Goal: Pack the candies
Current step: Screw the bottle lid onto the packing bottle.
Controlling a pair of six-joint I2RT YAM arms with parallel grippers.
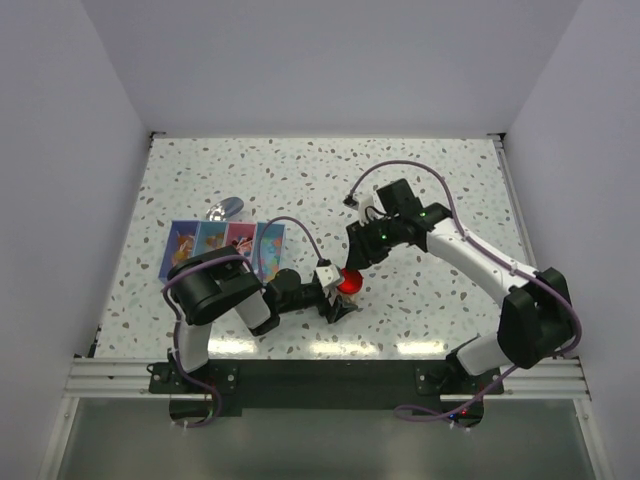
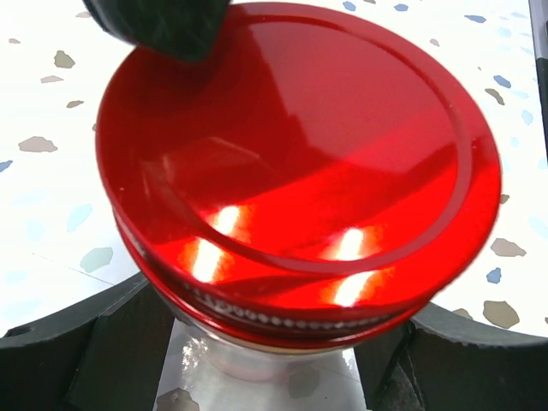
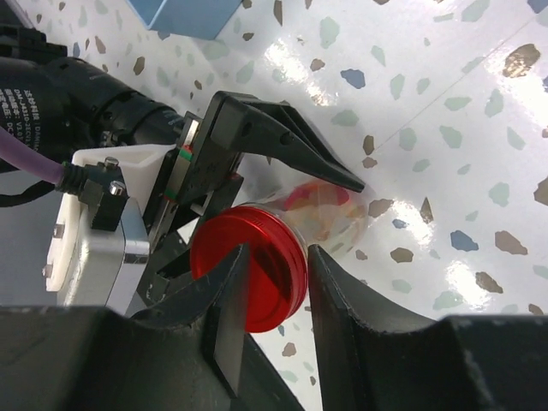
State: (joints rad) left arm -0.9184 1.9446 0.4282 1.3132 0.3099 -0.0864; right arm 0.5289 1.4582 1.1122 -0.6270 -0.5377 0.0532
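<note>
Over on the left of the speckled table a flat blue box with cartoon panels lies near a metal spoon, both well apart from the action.

Moving right, the left gripper is closing around the body of a small clear jar just below its cap. The candies are inside that jar, showing through the wall as a patch of red, orange and yellow. A glossy red lid sits on its mouth.

Right of that, the right gripper reaches in at the lid, its fingers parted to either side of the rim. One finger touches the lid's edge in the left wrist view, but I cannot tell whether the pair is actually biting.

From where I stand the jar looks light and rigid, with slick walls, so a hold low on its body seems sensible. The lid is shiny and probably slippery on its face. The ribbed rim, taken across its width, looks like the place to grip. The sweets themselves are loose and tiny, so I would expect them to roll and scatter if the jar tips while uncapped.
</note>
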